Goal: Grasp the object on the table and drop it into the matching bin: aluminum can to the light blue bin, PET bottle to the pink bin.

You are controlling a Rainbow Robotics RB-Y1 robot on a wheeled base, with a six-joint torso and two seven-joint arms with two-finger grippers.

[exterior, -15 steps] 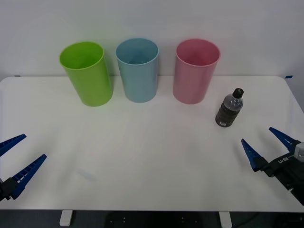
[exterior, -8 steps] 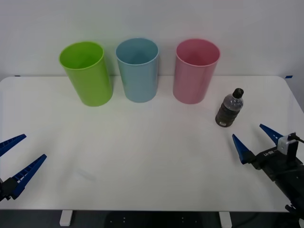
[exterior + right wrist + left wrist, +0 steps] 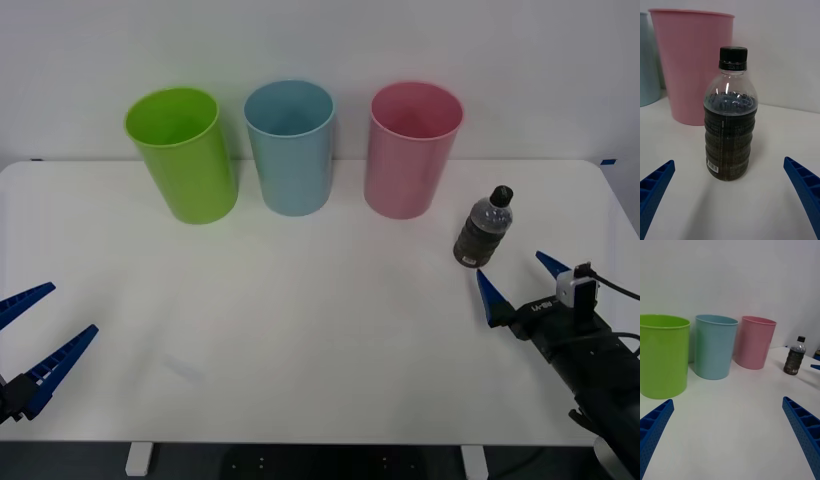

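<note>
The PET bottle [image 3: 484, 228], small and clear with dark brown contents and a black cap, stands upright on the white table [image 3: 300, 300] to the right of the pink bin [image 3: 412, 150]. My right gripper [image 3: 509, 264] is open just in front of the bottle, apart from it. In the right wrist view the bottle [image 3: 730, 123] stands centred ahead of the open right gripper [image 3: 729, 162], with the pink bin [image 3: 688, 67] behind it. The light blue bin [image 3: 290, 148] stands left of the pink one. My left gripper [image 3: 72, 308] is parked open at the table's front left.
A lime green bin [image 3: 185, 150] stands left of the light blue bin, all three in a row along the back wall. The left wrist view takes in the lime green bin [image 3: 662, 356], light blue bin [image 3: 714, 347], pink bin [image 3: 753, 342] and bottle [image 3: 795, 357].
My right gripper has moved forward and to the left, closing in on the bottle while staying open. The left arm and the bottle have not moved.
</note>
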